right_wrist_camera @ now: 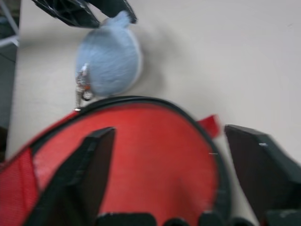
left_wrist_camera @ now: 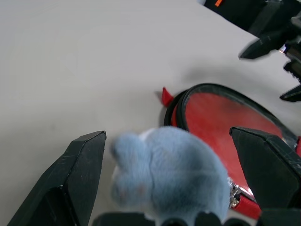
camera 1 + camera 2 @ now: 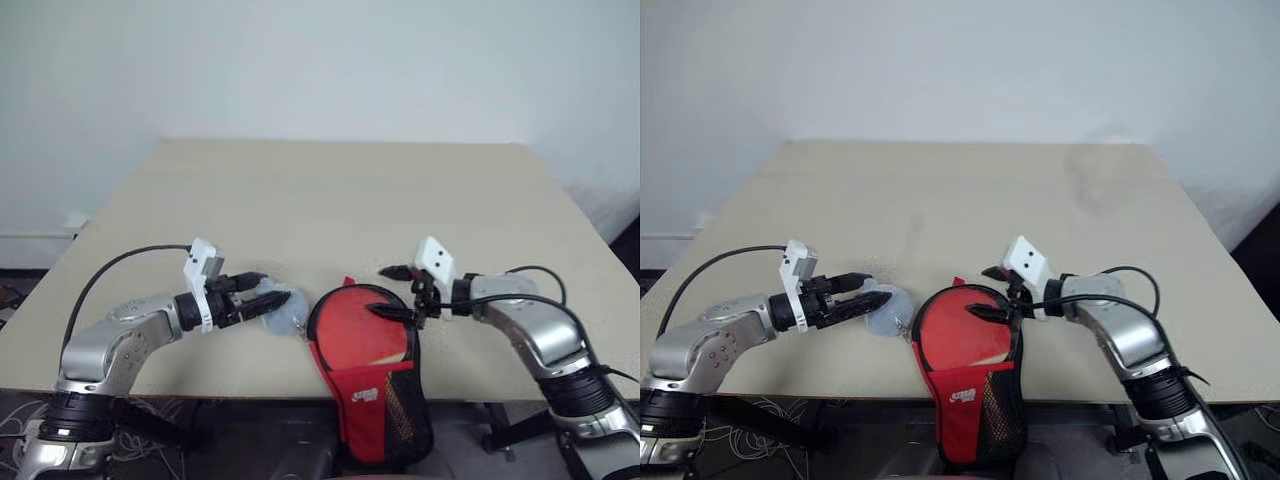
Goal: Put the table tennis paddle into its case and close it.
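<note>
With both arms low over the near edge of the table, I see the case lying at that edge, its round end on the tabletop and its narrow mesh end hanging off toward me. The paddle sits inside, its red face showing through the open round mouth. A grey-blue fluffy charm, clipped to the case by a small metal ring, rests on the table just left of the case. My left hand has its fingers spread on either side of the charm, not pinching it. My right hand is spread over the case's rim, one finger above the red face, holding nothing.
</note>
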